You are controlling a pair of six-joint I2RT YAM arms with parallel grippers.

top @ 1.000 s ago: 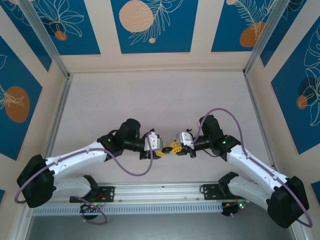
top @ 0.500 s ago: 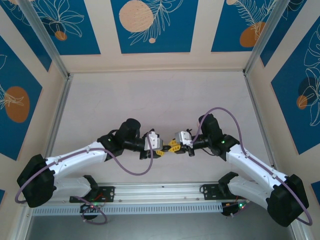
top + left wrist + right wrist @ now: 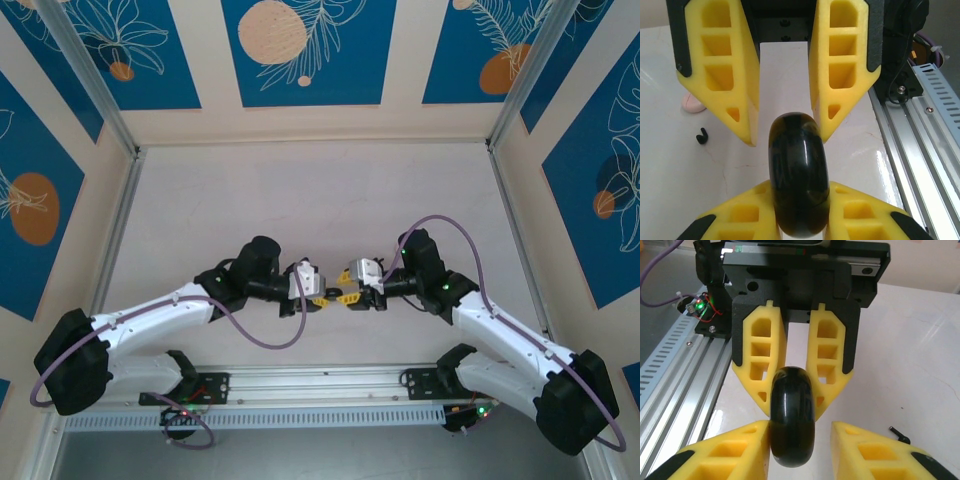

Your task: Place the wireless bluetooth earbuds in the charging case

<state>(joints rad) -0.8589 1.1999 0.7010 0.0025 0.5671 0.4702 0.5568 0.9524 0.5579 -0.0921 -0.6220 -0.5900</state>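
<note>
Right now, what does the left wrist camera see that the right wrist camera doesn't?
The left wrist view adds a pale pinkish round disc. The right wrist view adds a small glowing green light. Both show the glossy black round disc, seen edge-on between yellow foam fingers, and each shows a tiny dark earbud; I cannot tell if it is the same one.

A pale, faintly marbled table top [image 3: 320,200] lies under soft, even light. 3 cream walls [image 3: 320,122] carry blue panels [image 3: 308,50] with white leaf outlines and orange discs. Silver frame posts [image 3: 88,75] rise at both back corners. An aluminium rail [image 3: 320,380] runs along the near edge.
</note>
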